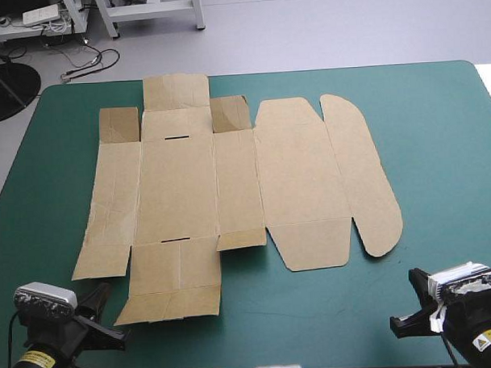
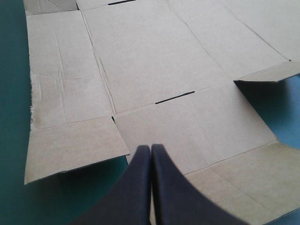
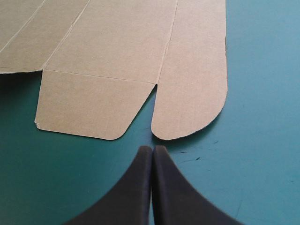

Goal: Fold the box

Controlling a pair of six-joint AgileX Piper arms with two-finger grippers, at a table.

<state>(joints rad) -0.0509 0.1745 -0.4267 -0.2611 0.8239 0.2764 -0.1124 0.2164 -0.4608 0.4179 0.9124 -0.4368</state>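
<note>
Both jaws are pressed together and hold nothing. My left gripper [image 2: 151, 148] points at the near flaps of the brown box [image 1: 177, 182]. My right gripper [image 3: 153, 148] sits just short of its rounded flap, over the bare teal-green cover [image 1: 446, 161]. The box lies flat and unfolded, centre-left in the high view, with the grippers in the bottom corners.

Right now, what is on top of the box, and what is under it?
Nothing lies on the box, a flat sheet on the teal-green cover. The cover shows all around it; whatever is directly beneath the board is hidden.
</note>
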